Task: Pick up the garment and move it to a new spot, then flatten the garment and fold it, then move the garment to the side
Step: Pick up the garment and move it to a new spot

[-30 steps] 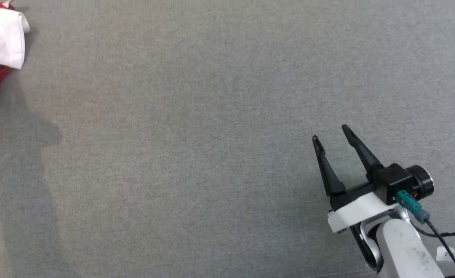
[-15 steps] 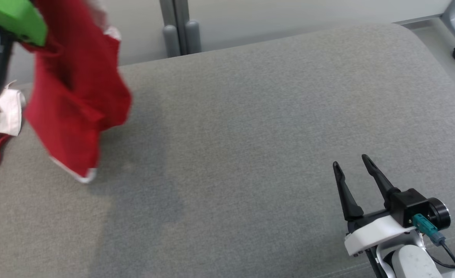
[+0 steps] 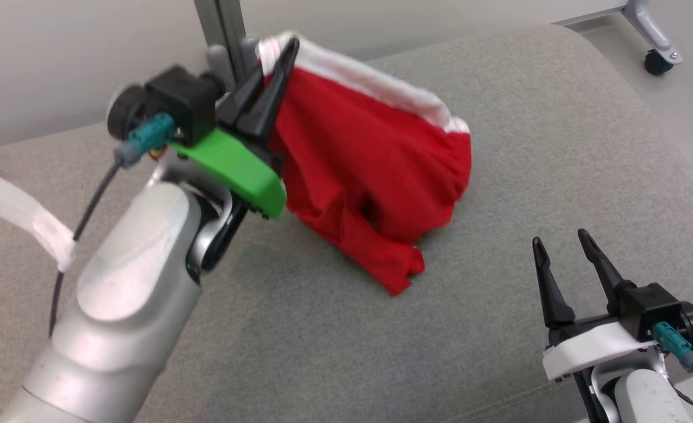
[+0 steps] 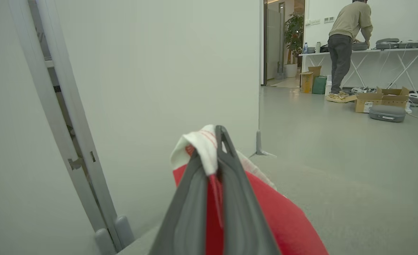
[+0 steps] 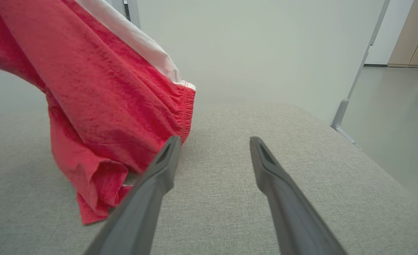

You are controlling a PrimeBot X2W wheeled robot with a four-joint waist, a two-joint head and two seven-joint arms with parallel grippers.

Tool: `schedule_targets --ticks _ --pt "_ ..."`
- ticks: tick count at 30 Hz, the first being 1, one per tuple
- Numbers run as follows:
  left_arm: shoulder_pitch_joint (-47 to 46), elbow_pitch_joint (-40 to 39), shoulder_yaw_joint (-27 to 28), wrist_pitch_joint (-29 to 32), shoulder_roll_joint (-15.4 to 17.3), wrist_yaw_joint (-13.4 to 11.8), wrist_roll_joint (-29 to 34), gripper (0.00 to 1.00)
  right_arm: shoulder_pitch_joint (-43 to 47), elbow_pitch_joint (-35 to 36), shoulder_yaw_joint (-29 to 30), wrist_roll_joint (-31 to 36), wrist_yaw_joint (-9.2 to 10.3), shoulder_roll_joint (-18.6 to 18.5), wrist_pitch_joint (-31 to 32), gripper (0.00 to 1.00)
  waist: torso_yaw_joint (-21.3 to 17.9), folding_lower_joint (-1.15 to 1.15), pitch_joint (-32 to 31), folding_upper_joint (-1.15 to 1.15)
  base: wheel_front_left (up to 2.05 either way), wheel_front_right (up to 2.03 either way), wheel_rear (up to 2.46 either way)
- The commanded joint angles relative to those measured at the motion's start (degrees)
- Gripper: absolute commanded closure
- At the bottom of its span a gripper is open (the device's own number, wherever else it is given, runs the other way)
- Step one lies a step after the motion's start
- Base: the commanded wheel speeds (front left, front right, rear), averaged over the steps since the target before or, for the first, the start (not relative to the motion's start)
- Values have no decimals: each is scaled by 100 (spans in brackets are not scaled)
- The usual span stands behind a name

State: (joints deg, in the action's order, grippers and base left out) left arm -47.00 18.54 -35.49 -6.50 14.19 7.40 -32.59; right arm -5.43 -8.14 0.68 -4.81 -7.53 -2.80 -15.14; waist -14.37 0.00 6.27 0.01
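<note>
My left hand (image 3: 275, 61) is pinched shut on the white side stripe at a leg hem of the red cotton shorts (image 3: 370, 158), which hang bunched from it over the middle of the grey fabric cushion (image 3: 558, 147). The lowest fold is at or just off the cloth; I cannot tell which. I judge this is the carry to the new spot. To do it well I would keep that pinch firm and lower slowly, so the shorts trail out away from that hem rather than pile up, letting go only once the weight rests. My right hand (image 3: 561, 238) waits low at the near right with its fingers spread wide and nothing between them, well placed to take the far waistband corner for flattening. Half a second ago the head camera sat differently and the shorts dangled over the cushion's left end; they are now nearer its centre, while the right hand has stayed open.
</note>
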Motion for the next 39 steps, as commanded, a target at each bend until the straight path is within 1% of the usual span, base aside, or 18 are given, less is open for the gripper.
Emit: schedule_targets --ticks 1,4,7,13,19,24,25,26,27,28,29,39 --pt "308 147 8 -153 14 -13 -102 100 -40 18 23 -40 8 -18 -2 0 -6 0 81 -1 0 0 0" --pt "841 456 98 -428 55 -89 -240 100 -40 35 54 -65 8 -18 -2 0 16 0 149 -1 0 0 0" --pt "1270 766 236 -649 163 -141 -348 100 -61 45 63 -65 8 -17 -2 0 54 0 228 -1 0 0 0" --pt "1817 1213 387 -834 351 -112 -298 100 -158 81 53 -5 8 -17 -2 0 129 0 401 -1 0 0 0" --pt "1941 1609 488 -870 257 -38 -442 100 -303 79 -14 11 8 -17 -2 0 156 0 603 -1 0 0 0" --pt "2002 1753 710 -873 176 9 -425 100 -395 35 -94 7 8 -18 -2 0 143 0 703 -1 0 0 0" --pt "2008 1740 737 -873 177 7 -391 98 -418 34 -110 13 8 -18 -2 0 139 0 704 -1 0 0 0" --pt "2030 1711 786 -873 163 9 -376 78 -436 33 -115 24 8 -19 -2 0 139 0 699 -1 0 0 0" --pt "2060 1679 846 -873 143 10 -360 55 -442 32 -117 30 8 -19 -2 0 142 0 692 -1 0 0 0" --pt "2107 1650 916 -873 119 12 -348 15 -445 28 -115 38 8 -18 -2 0 149 0 678 -1 0 0 0" --pt "2145 1637 955 -872 101 14 -338 0 -449 19 -113 47 8 -18 -2 0 158 0 661 -1 0 0 0" --pt "2662 1217 1473 -867 -97 20 -62 0 -380 -32 -165 174 8 -19 -2 0 292 0 244 -1 0 0 0"
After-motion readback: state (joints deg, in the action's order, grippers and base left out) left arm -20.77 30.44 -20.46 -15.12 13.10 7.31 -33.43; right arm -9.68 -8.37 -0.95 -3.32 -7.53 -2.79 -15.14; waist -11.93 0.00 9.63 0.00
